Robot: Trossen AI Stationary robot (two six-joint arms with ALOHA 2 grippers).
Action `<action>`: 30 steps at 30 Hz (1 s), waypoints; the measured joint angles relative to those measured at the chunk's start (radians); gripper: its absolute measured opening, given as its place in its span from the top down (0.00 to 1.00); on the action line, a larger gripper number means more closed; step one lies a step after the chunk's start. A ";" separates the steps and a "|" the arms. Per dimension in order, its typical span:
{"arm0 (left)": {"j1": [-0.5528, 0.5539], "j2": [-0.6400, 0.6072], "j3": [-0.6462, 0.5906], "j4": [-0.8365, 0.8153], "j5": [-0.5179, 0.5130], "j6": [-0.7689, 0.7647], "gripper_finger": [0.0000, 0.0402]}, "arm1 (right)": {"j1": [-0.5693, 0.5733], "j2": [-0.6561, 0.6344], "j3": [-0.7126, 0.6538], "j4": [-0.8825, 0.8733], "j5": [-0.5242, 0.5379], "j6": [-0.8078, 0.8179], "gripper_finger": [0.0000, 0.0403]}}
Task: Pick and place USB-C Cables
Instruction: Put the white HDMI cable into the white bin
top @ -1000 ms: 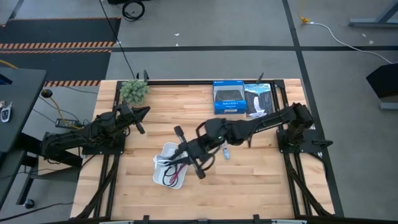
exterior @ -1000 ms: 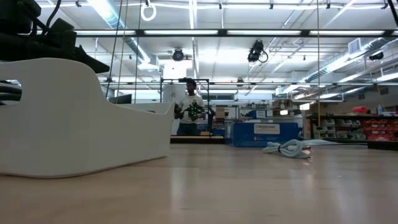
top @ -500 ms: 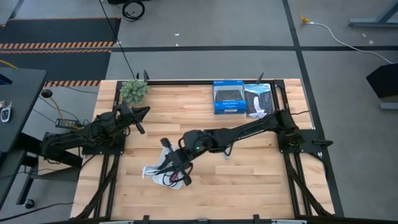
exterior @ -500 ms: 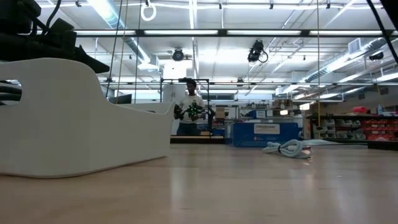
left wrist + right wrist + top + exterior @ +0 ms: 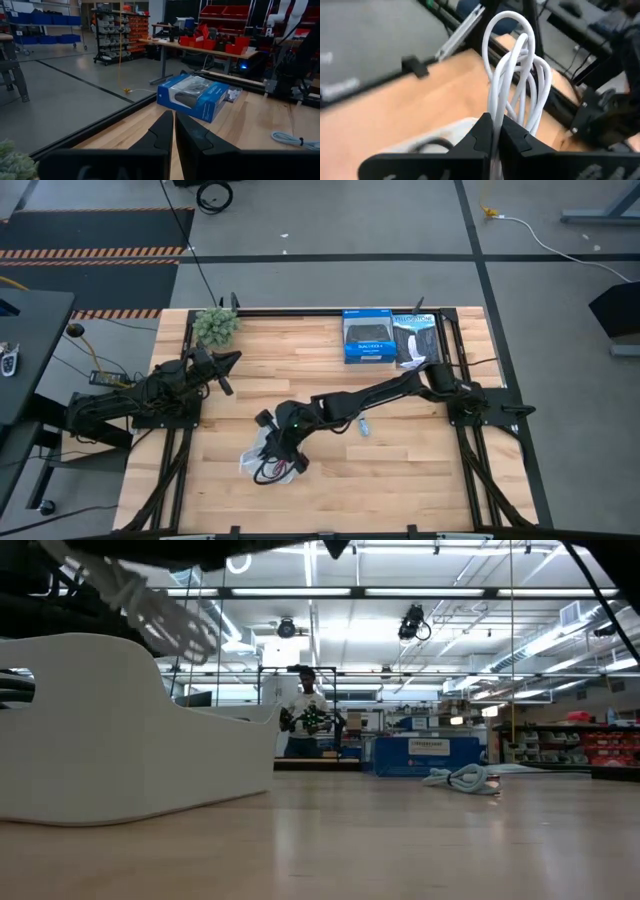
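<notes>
My right gripper (image 5: 272, 444) reaches across to the table's left-centre and hovers over a white tray (image 5: 248, 463). It is shut on a white coiled cable (image 5: 516, 75), which in the low view (image 5: 150, 602) hangs above the tray wall (image 5: 120, 730). A dark red cable (image 5: 274, 473) and a black cable (image 5: 432, 145) lie inside the tray. A small light-blue cable (image 5: 362, 424) lies flat on the wood, right of the tray. My left gripper (image 5: 174, 131) is shut and waits near the table's left edge (image 5: 225, 370). My right gripper pinches several strands of the white cable's coil (image 5: 499, 107) between its two fingers. The rest of the loops stick out past the fingertips (image 5: 485, 127). The fingers come slanting down from the table's right. The cable is lifted clear, above the tray.
Two boxed products, one blue (image 5: 366, 337) and one darker (image 5: 415, 340), stand at the far edge. A small green plant (image 5: 215, 325) sits at the far left corner. Bare wood lies near and right of the tray. A person stands in the room beyond the table (image 5: 305, 710).
My right gripper has moved down over the tray, carrying the white cable with it. The cable now shows at the top of the low view, where it did not before. The tray has stayed put.
</notes>
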 joint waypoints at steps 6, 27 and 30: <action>0.000 0.000 0.000 0.002 0.000 0.000 0.94 | -0.012 0.046 0.002 -0.043 0.034 -0.251 0.95; 0.000 0.000 0.000 0.001 0.000 0.000 0.94 | -0.019 0.065 0.000 -0.220 0.091 -0.333 0.78; 0.000 0.000 0.000 0.001 0.000 0.000 0.94 | -0.017 0.063 0.000 -0.221 0.094 -0.320 0.71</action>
